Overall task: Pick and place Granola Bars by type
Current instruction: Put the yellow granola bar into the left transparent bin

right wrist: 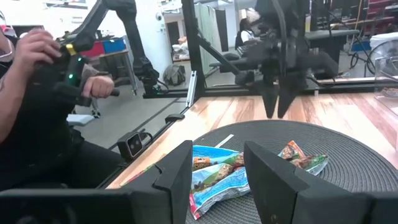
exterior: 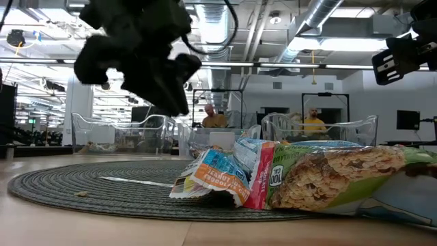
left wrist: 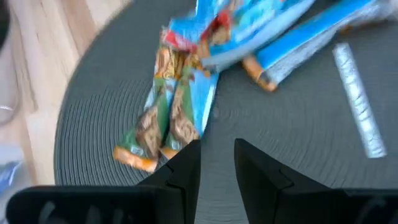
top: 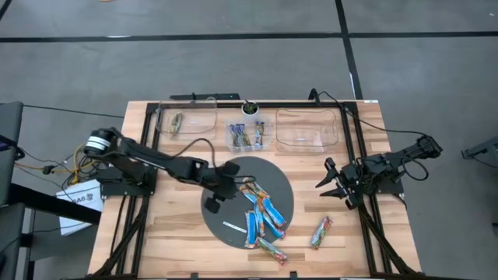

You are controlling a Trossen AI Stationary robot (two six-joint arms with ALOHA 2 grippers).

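Hovering over the round dark woven mat (top: 233, 175), the left gripper (top: 222, 187) hangs above bare weave just beside the heap of shiny wrapped granola bars (top: 264, 218); its own wrist view shows the two dark fingers (left wrist: 186, 165) a narrow gap apart with nothing between them, tips near a green-tan-orange bar (left wrist: 165, 118). From overhead those fingers are hard to make out against the dark mat. The low view gives only a dark bulk for this gripper (exterior: 153, 61) raised off the mat, and a big close green bar (exterior: 328, 178) blocks most of the heap behind it. The thin white strip (top: 234, 226) lies on the mat apart from the bars; the left wrist view shows it whole. One bar (top: 320, 232) lies off the mat on the wooden table (top: 179, 241). Overhead alone shows three clear plastic bins along the far edge: the left bin (top: 187, 120) holds one bar, the small middle bin (top: 247, 136) several, while the right bin (top: 307, 128) is empty. The right gripper (top: 333, 184) waits off the mat at the right, fingers (right wrist: 177, 171) partly open and empty. A person's hands (right wrist: 43, 53) show at the edge of the right wrist view
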